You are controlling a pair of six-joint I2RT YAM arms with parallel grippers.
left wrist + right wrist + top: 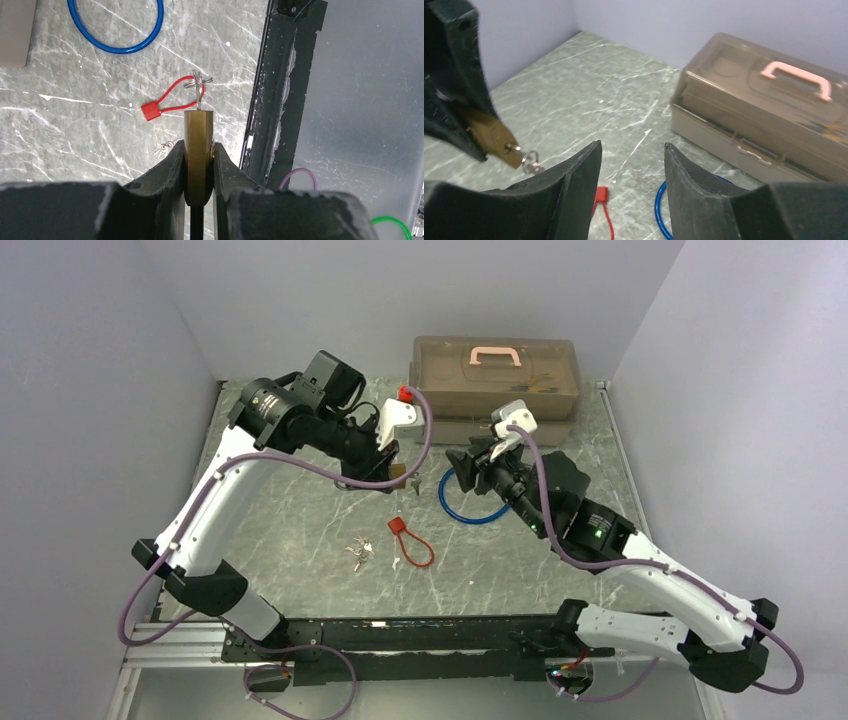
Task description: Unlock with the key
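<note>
I have the left gripper [199, 156] clamped flat on the brass padlock [199, 135], clear of the marbled table [300, 515], with 1 key [200, 97] seated in its end. Loose keys [359, 552] and a red cable lock [398, 527] lie nearer the base, open stone around both. The right gripper [631, 147], fingers apart and holding nothing, sits near the padlock by a thin blue hoop [478, 522]; the smoky boxy plastic toolbox [495, 375] lines the far edge.
</note>
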